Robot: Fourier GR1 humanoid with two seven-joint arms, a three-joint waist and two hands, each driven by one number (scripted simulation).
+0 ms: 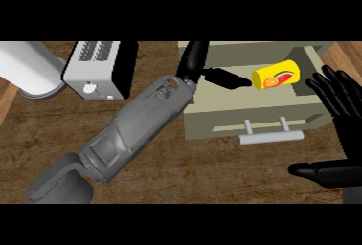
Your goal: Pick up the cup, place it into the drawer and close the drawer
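Observation:
A yellow cup (277, 75) with a red and orange fruit print lies tilted inside the open beige drawer (240, 118), toward its right side. My left hand (220, 77) reaches over the drawer from the lower left. Its fingers are stretched out straight, with their tips just left of the cup and not wrapped round it. At the view's right edge my right hand (339, 98) rests open, fingers up, beside the drawer's right wall, with its thumb lower down. The drawer's silver handle (272, 136) points toward me.
A white boxy appliance (92, 67) with slots and a knob stands at the back left on the wooden counter (212, 172). Beside it at the far left lies a white cylinder (28, 67). My left forearm (134, 134) crosses the counter diagonally.

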